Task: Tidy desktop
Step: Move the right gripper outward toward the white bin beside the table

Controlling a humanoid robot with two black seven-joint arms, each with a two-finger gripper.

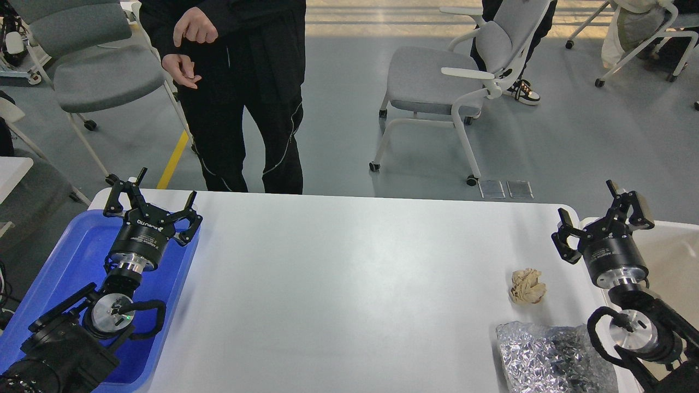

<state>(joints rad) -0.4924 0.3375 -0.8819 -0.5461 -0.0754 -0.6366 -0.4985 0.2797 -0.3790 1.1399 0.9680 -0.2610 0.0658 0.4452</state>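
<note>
The white desktop fills the middle of the head view. A crumpled ball of tan paper lies on its right side. A crinkled silver foil wrapper rests near the front right edge. My left gripper hovers open over the far end of the blue tray, holding nothing. My right gripper stands open above the table's right edge, to the right of the paper ball and apart from it.
A cream-white bin sits off the table's right edge, under my right arm. A person in black stands just behind the far edge. Grey chairs stand on the floor beyond.
</note>
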